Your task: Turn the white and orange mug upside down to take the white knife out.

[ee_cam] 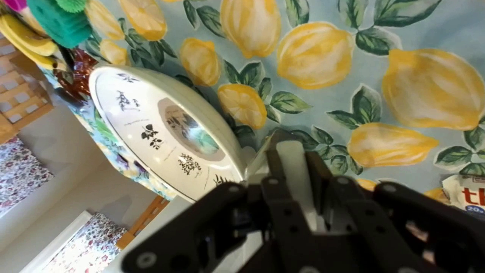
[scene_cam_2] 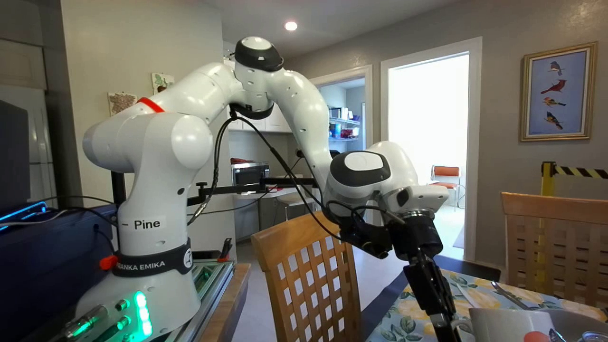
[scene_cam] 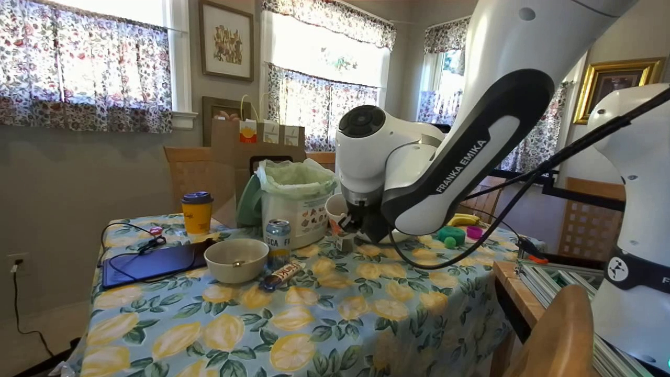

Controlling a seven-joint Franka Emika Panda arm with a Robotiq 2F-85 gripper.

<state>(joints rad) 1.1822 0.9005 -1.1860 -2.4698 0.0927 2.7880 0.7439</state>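
Observation:
The white and orange mug (scene_cam: 333, 206) is beside my gripper (scene_cam: 347, 225), right of the tall tub. It also shows in an exterior view (scene_cam_2: 507, 327) with its rim up, its lower part cut off. My dark fingers there (scene_cam_2: 446, 327) are at the mug's handle. In the wrist view my fingers (ee_cam: 294, 157) are closed around a pale strip (ee_cam: 299, 182), seemingly that handle. A slim white piece, apparently the white knife (scene_cam_2: 467, 295), shows above the mug's rim beside a grey metal utensil (scene_cam_2: 510, 295). I cannot tell whether they stand in the mug or lie beyond it.
A white oval dish (ee_cam: 151, 129) is close beside my fingers. A tall pale-green tub (scene_cam: 301, 209), a can (scene_cam: 278, 243), a chocolate bar (scene_cam: 282, 276) and a cream bowl (scene_cam: 235, 260) stand to the left. Bananas (scene_cam: 464, 220) and a green toy (scene_cam: 451, 234) lie farther right.

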